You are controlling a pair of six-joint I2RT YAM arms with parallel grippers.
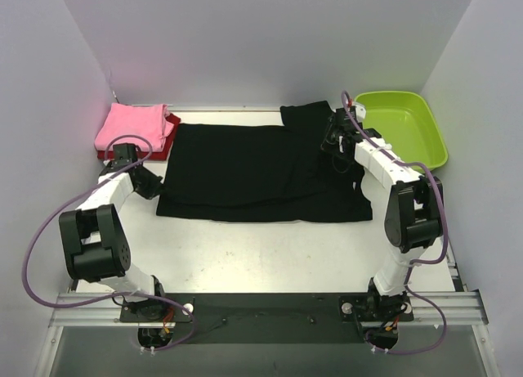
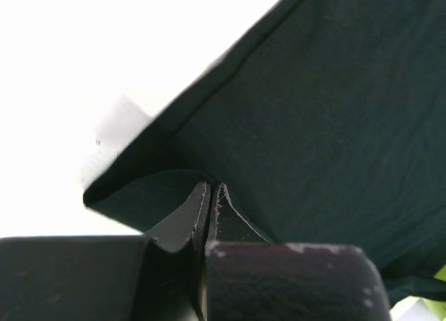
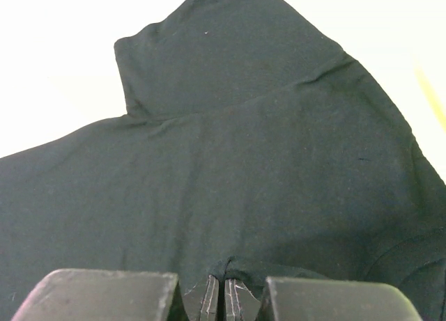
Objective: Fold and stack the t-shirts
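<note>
**A:** Two down, by the look of it: the pink shirt (image 1: pixel 131 127) sits folded on the dark red shirt (image 1: pixel 166 145) in the far-left corner. The black shirt (image 1: pixel 253 168) lies spread flat mid-table (image 1: pixel 270 254), not yet folded.

**B:** And you've got it at both ends. The left gripper (image 2: pixel 212 190) is clenched on its left edge, the right gripper (image 3: pixel 223 283) pinched on cloth near its right end.

**A:** The green tub (image 1: pixel 392 95) stands just right of that end. I'd say nothing blocks your fold. Stacking comes last.
</note>
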